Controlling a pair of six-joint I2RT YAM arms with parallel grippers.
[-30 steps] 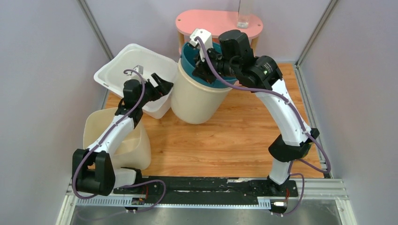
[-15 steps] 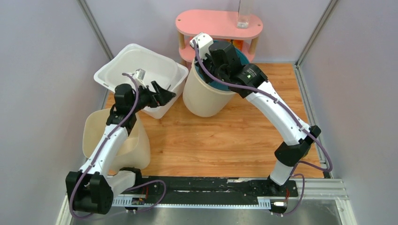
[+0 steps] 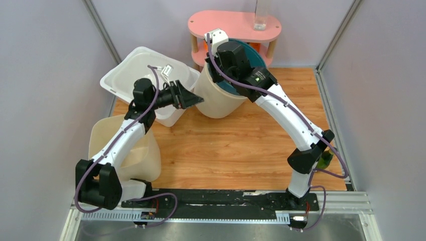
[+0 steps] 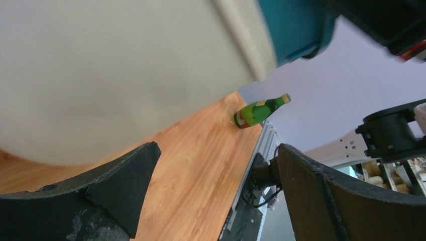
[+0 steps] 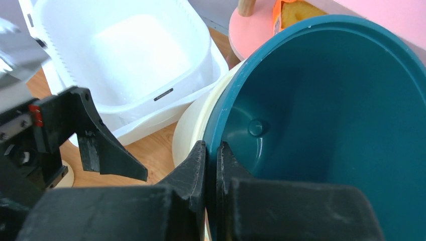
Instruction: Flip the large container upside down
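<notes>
Large container (image 3: 216, 98) sits at the back middle of the wood surface (image 3: 241, 140), tipped over at an angle rather than upright. Cream outer wall faces front-left, teal inside faces up and to the right. It's just in front of the pink stand (image 3: 226, 22), with its upper rim overlapping the stand's lower shelf from above. Can't tell whether its base touches the wood.

Right claw (image 5: 212, 150) is clamped on the container's rim at the left side of the mouth. One finger is on the cream outside, the other on the teal inside, with the rim pinched thin between them. The right arm reaches over from the right side.

Left claw (image 3: 190, 97) has its jaws wide apart and nothing in them. It points at the container's cream wall, low on the left side and close to it. The left wrist view shows the wall filling the space above the fingers, but contact isn't visible.

White tub (image 3: 118, 75) is at back left, just beside the container, tilted with its open side up. The left arm crosses over its front corner. A second cream container (image 3: 145, 155) stands at front left under the left arm.

Green bottle (image 4: 260, 111) stands upright at the right edge of the surface, near the right arm's elbow. A clear glass (image 3: 260, 15) stands on top of the pink stand.
</notes>
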